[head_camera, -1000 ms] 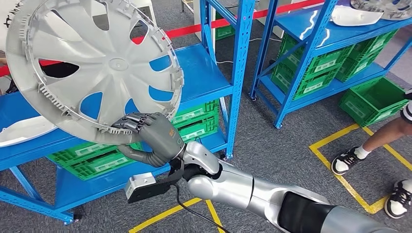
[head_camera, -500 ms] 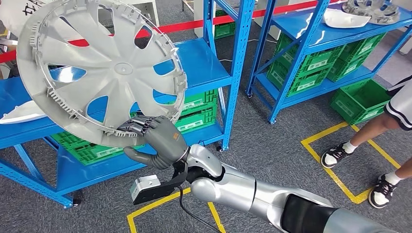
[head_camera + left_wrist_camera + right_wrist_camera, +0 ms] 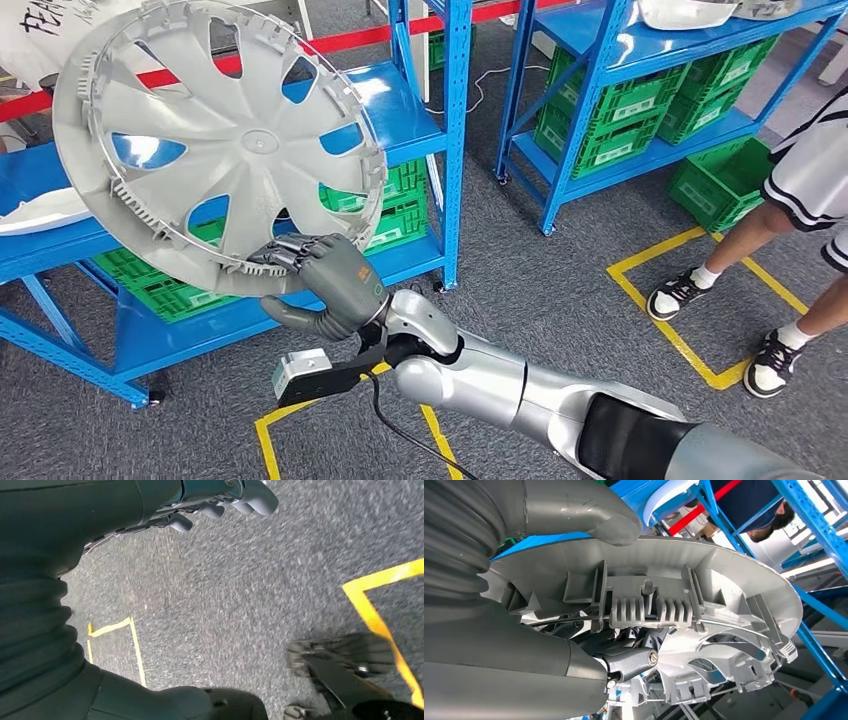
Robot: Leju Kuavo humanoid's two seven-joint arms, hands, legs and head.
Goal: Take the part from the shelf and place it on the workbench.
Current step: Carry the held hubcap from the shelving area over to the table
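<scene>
Just one grey wheel cover (image 3: 220, 150) in right hand (image 3: 325, 283), tilted.

Wheel cover (image 3: 225, 150) up at ten o'clock, its lower rim in the right hand (image 3: 325, 285), in front of the near shelf rack (image 3: 455, 150). Second rack (image 3: 590, 100) at one o'clock, crates (image 3: 610, 130) inside. Person (image 3: 800, 200) at three o'clock.

View has swung right; wheel cover (image 3: 225, 150), held in right robot hand (image 3: 325, 280), now tilted further from shelf (image 3: 405, 110).
</scene>
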